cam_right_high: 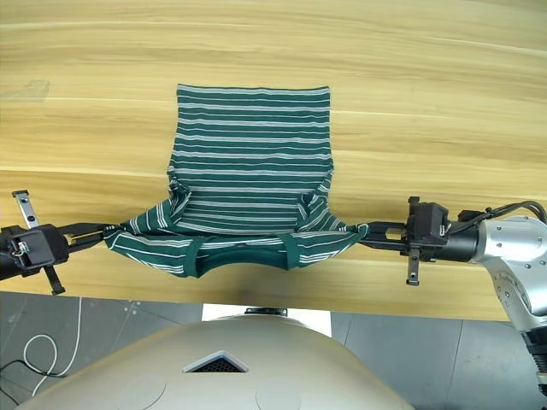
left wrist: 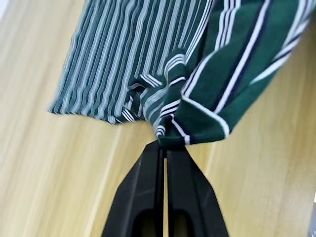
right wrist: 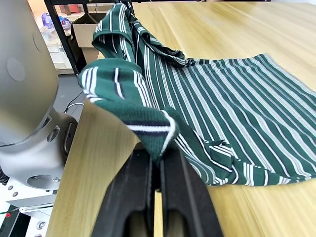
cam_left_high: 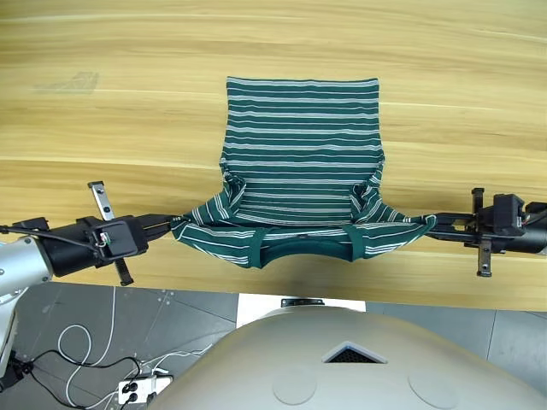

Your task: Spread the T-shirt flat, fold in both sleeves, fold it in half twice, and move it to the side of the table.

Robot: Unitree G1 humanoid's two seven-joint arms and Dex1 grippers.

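While T-shirt [cam_left_high: 301, 145] stretches between them | left fingers [left wrist: 140, 195] clench left-side sleeve [cam_left_high: 197, 229] | right fingers [right wrist: 132, 195] clench right-side sleeve [cam_left_high: 400, 229]

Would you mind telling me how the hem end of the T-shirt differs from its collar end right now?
On the T-shirt, the hem end lies flat on the table with a straight edge; the collar end is puckered at the armpits. Nothing holds the hem end; the collar end is stretched wide, the left gripper and right gripper each shut on one side of it. Both show green cloth with white stripes.
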